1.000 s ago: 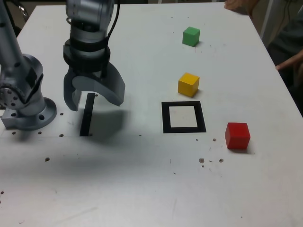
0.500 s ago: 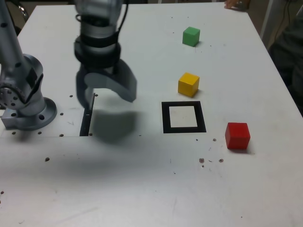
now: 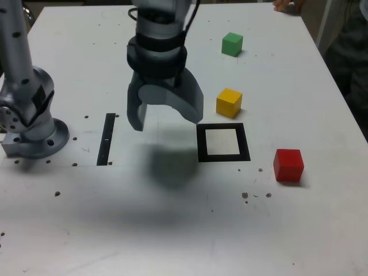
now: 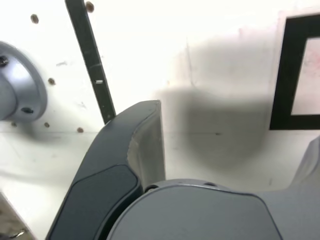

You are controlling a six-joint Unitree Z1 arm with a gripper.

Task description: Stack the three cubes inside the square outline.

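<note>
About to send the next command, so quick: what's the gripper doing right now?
Gripper: open, holding nothing.

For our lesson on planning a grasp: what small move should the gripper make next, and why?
Probably carry the open gripper on toward the exterior view's right, staying raised, to hover over a cube. It holds nothing, and the yellow cube, nearest it in that view, sits outside the outline, as do the others.
</note>
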